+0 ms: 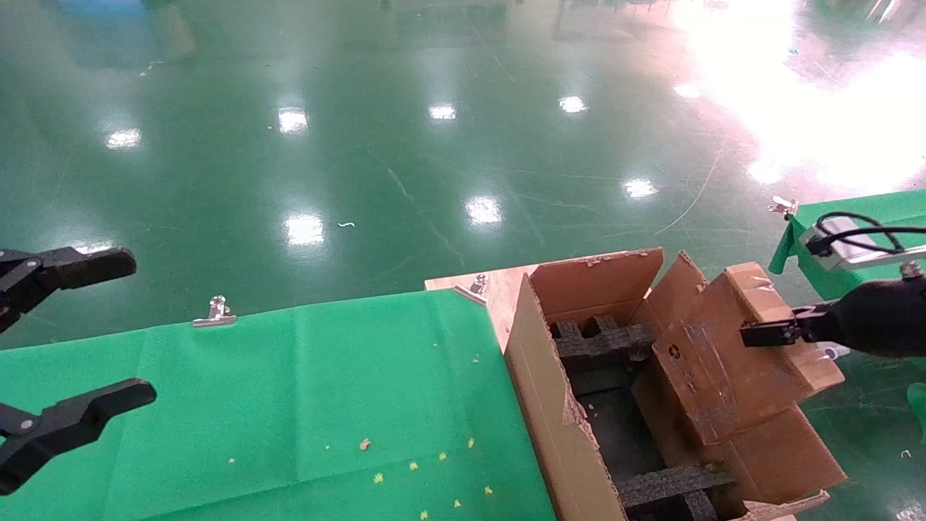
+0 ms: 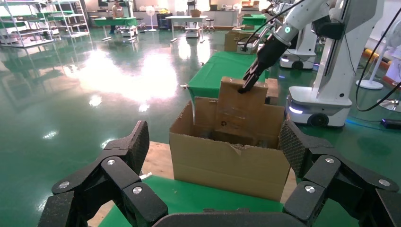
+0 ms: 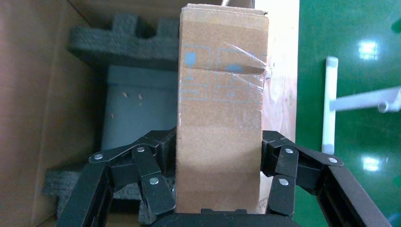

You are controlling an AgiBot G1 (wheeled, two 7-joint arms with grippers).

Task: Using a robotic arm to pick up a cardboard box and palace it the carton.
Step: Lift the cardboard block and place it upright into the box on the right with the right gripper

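The small brown cardboard box (image 1: 731, 347) hangs tilted over the right side of the large open carton (image 1: 542, 391), its lower end down inside. My right gripper (image 1: 767, 334) is shut on the box's upper end. In the right wrist view its fingers (image 3: 163, 151) press both sides of the box (image 3: 220, 104), with black foam inserts (image 3: 123, 40) below. My left gripper (image 1: 141, 327) is open and empty over the green table's left edge. The left wrist view shows that gripper (image 2: 215, 146), the carton (image 2: 227, 165), the box (image 2: 241, 101) and the white arm (image 2: 302, 14).
A green cloth (image 1: 289, 405) covers the table left of the carton, held by metal clips (image 1: 214, 312). The carton stands on a wooden board (image 1: 499, 289). Foam inserts (image 1: 600, 344) line its inside. A second green table (image 1: 868, 210) is at the right. Glossy green floor lies beyond.
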